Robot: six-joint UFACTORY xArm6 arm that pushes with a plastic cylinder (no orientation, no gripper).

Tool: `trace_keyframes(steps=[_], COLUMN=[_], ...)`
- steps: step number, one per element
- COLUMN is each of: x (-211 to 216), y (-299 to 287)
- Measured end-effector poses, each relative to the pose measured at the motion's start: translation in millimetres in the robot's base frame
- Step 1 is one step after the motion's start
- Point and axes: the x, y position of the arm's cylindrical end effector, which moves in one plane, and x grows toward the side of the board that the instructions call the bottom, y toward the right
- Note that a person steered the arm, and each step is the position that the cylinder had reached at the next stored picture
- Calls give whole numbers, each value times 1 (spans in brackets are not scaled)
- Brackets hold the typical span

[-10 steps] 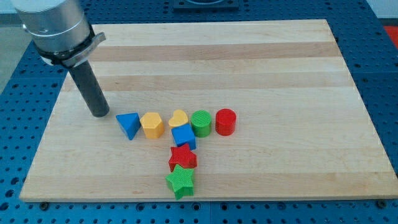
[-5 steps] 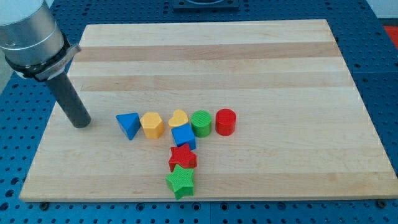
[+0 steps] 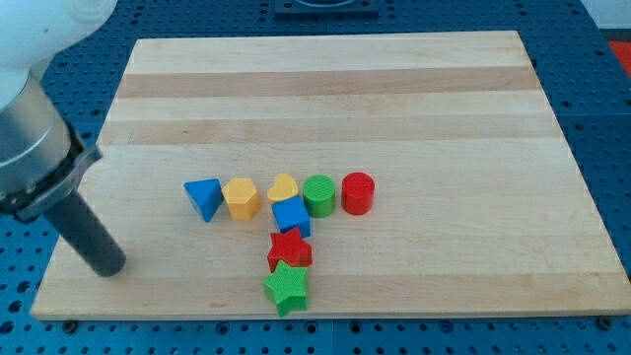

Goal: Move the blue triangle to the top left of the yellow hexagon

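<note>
The blue triangle (image 3: pixel 203 198) lies on the wooden board (image 3: pixel 394 89), touching the left side of the yellow hexagon (image 3: pixel 242 198). My tip (image 3: pixel 106 268) rests on the board near its lower left corner, well to the lower left of the blue triangle and apart from every block.
A yellow heart (image 3: pixel 284 187), a green cylinder (image 3: pixel 318 194) and a red cylinder (image 3: pixel 358 192) continue the row to the right of the hexagon. A blue cube (image 3: pixel 291 216), a red star (image 3: pixel 289 249) and a green star (image 3: pixel 286 287) run downward below the heart.
My tip has moved from just left of the blue triangle down and to the left, to the board's lower left corner. No block has moved.
</note>
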Motion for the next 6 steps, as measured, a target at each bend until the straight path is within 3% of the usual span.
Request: trace_keyframes(steps=[3,6], x=[33,34], y=[2,22])
